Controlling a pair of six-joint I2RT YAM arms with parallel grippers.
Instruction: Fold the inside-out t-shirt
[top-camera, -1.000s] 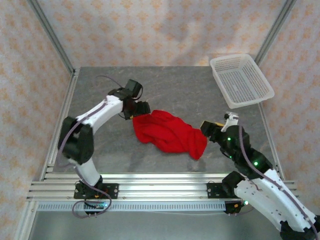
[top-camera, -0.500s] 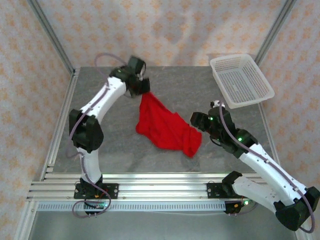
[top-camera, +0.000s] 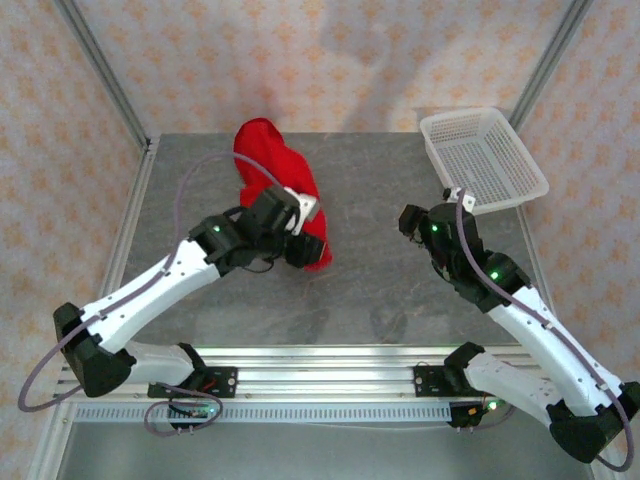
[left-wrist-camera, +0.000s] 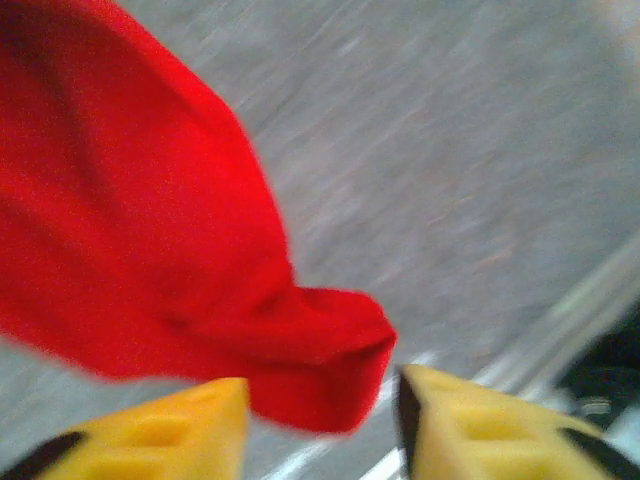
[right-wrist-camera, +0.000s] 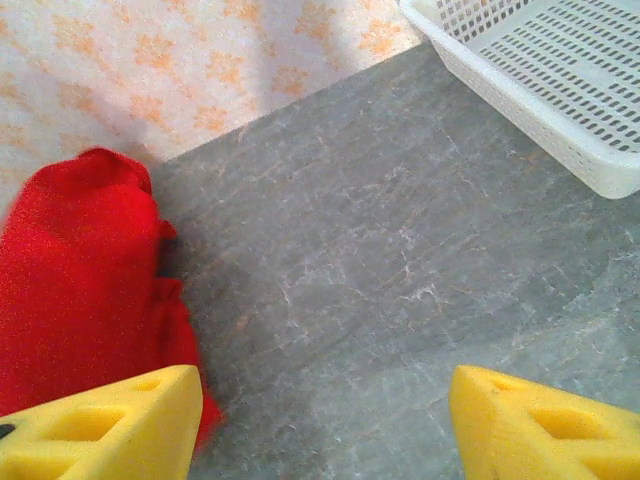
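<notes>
The bright red soft-fabric t-shirt (top-camera: 275, 170) is bunched into one tall, rumpled mass. It runs from the left gripper (top-camera: 308, 250) away toward the far edge of the grey stone-patterned tabletop (top-camera: 400, 290). Its far end shows against the pale flower-patterned back wall (top-camera: 350, 60). The pictures show that not all of it rests on the table.

In the left wrist view the shirt (left-wrist-camera: 130, 200) spreads out beyond the left gripper (left-wrist-camera: 322, 420). One rounded end of it reaches down into the gap between the yellow fingertips (left-wrist-camera: 150, 430). Those fingertips stand apart at a middling width. The picture is blurred, so I cannot tell whether the cloth touches either pad, and no pinch on it shows.

The right gripper (top-camera: 410, 220) is well apart from the shirt, off to the shirt's right over bare table. In its own wrist view the right gripper (right-wrist-camera: 320, 420) has its yellow fingers (right-wrist-camera: 110, 420) spread wide with only grey table between them. The shirt (right-wrist-camera: 80, 270) lies ahead of it and to its left.

The white plastic mesh basket (top-camera: 535, 185) stands beyond the right gripper and to its right, near the far right corner, clear of the shirt. Its wall (right-wrist-camera: 520, 110) shows at the upper right of the right wrist view.
</notes>
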